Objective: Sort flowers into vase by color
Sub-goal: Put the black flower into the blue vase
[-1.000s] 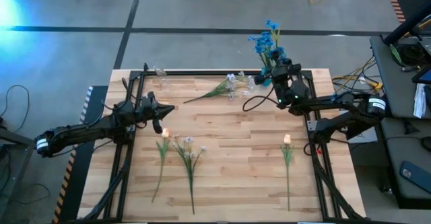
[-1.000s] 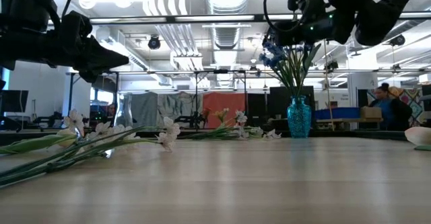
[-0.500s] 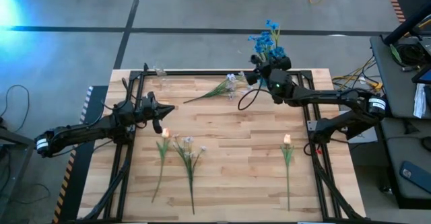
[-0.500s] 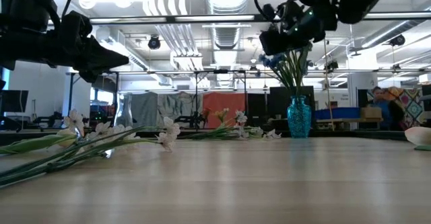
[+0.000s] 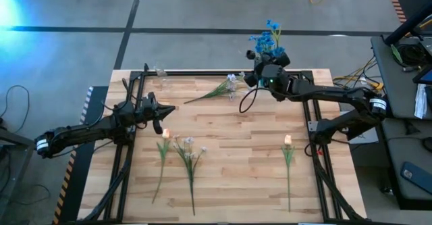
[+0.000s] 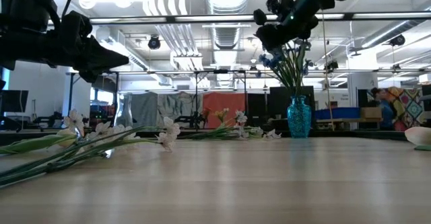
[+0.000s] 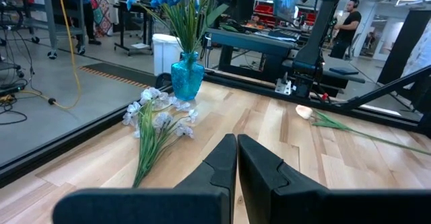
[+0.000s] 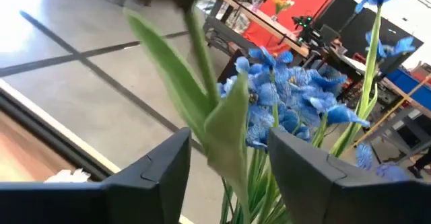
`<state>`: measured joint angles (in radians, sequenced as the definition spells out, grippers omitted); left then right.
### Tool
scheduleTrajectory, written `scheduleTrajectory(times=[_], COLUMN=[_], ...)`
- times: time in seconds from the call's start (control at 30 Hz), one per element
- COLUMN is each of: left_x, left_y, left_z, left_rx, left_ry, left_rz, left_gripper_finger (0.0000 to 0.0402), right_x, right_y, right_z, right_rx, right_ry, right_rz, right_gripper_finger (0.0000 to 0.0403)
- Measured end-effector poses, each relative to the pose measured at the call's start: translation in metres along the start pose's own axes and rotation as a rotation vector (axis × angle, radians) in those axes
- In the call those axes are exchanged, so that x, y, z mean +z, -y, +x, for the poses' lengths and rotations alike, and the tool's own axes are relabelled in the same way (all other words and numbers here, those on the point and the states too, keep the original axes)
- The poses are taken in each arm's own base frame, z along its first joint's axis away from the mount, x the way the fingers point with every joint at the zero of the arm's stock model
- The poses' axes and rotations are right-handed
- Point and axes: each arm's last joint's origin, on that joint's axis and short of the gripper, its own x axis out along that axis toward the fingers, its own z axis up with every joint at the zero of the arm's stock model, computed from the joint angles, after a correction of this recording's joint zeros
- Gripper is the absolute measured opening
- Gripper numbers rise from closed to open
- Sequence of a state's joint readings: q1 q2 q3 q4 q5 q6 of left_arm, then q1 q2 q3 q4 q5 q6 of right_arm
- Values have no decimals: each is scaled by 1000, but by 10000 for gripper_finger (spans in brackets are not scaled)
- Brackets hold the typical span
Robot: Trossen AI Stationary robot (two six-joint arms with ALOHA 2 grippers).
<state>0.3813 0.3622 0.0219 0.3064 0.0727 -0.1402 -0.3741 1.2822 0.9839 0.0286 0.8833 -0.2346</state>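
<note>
High view: right gripper (image 5: 262,68) sits at the upper centre-right of the frame, over the far edge of the wooden slatted worktop (image 5: 236,151), right beside the bunch of blue-blossom flowers (image 5: 267,39) standing in the vase. Left gripper (image 5: 162,112) hangs over the left-middle of the worktop, clear of everything. A pale white-lilac blossom stem (image 5: 219,88) lies near the top edge, left of the right gripper. A peach tulip-like bud stem (image 5: 163,147) and a second white-lilac stem (image 5: 189,159) lie side by side in the lower left. Another peach bud stem (image 5: 288,159) lies alone in the lower right.

Low view: teal glass vase (image 6: 299,116) stands upright right of centre at the far end of the worktop, blue blossoms fanning out above it. Right gripper (image 6: 275,27) is at the top of the frame, level with the blossom heads. The left arm fills the upper left. White-lilac stems (image 6: 101,140) lie flat in the left foreground.

Left wrist view: left fingers (image 7: 237,167) are pressed together, holding nothing. Vase (image 7: 186,76) with blue flowers is at upper left, white-lilac stem (image 7: 156,126) lies just in front of it, peach bud (image 7: 304,111) at right.

Right wrist view: right fingers (image 8: 176,162) are spread apart, with a green leafy stem (image 8: 209,113) running down between them. Cannot tell whether they touch it. Blue blossoms (image 8: 289,96) fill the centre right behind.
</note>
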Motion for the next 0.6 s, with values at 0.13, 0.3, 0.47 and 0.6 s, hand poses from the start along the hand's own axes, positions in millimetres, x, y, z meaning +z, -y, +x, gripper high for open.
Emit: scheduleTrajectory(times=[0.13, 0.3, 0.47, 0.6], left_x=[0, 0, 0, 0], left_y=[0, 1, 1, 1], left_z=[0, 0, 0, 0], left_rx=[-6, -20, -20, -20], left_ry=[-1, -3, -3, -3], left_rz=[0, 0, 0, 0], left_gripper_finger=[0, 0, 0, 0], right_x=[3, 2, -3, -10], right_y=[1, 0, 0, -2], right_z=[-1, -1, -1, 1], right_rx=[5, 5, 9, 8], right_ry=[-6, -10, -37, -59], right_rz=[-11, -16, 5, 22], right_gripper_finger=[121, 22, 13, 11])
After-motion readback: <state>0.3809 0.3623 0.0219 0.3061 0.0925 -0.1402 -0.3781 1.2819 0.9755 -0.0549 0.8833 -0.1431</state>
